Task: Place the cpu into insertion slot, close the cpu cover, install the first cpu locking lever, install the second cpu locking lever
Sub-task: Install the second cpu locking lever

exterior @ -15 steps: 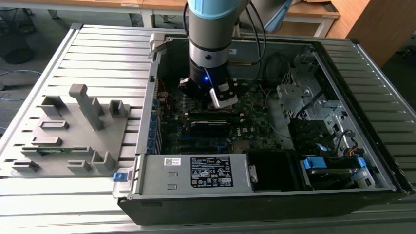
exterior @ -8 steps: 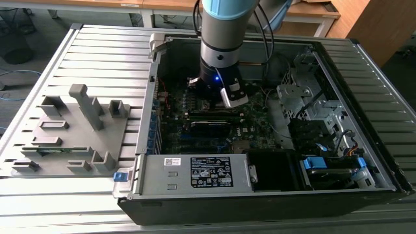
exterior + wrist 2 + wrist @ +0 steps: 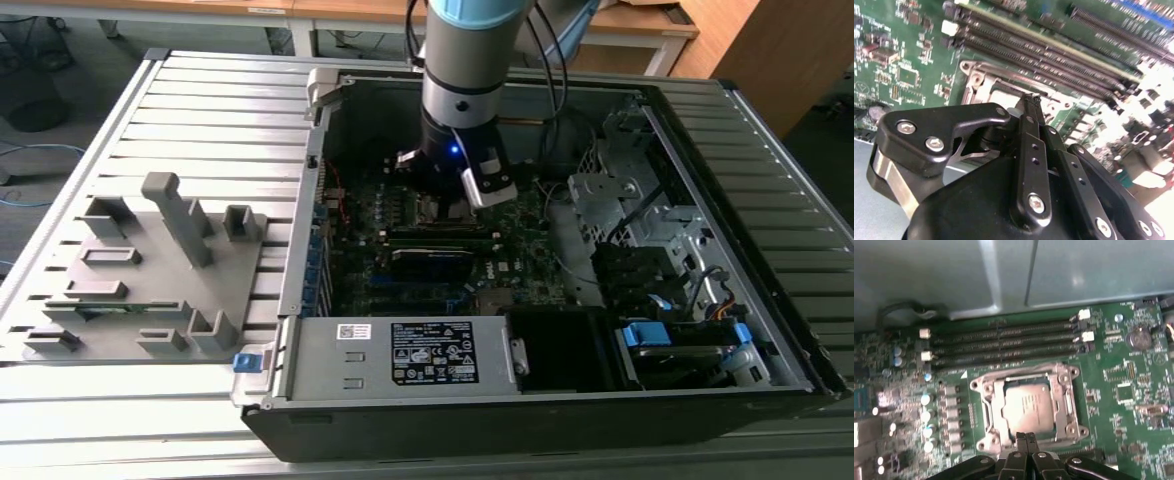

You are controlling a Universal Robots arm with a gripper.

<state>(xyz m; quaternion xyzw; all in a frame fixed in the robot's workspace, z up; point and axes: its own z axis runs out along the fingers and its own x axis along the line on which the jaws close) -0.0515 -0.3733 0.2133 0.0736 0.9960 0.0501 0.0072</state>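
Just beyond the clenched, empty jaws [image 3: 1026,438], the cpu [image 3: 1026,405] sits in the slot [image 3: 985,412] with the cover [image 3: 1060,392] down; levers look lowered.

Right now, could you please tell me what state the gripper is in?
Gripper: shut, fingertips pressed together and holding nothing, at the edge of the cpu cover, which lies closed over the cpu.
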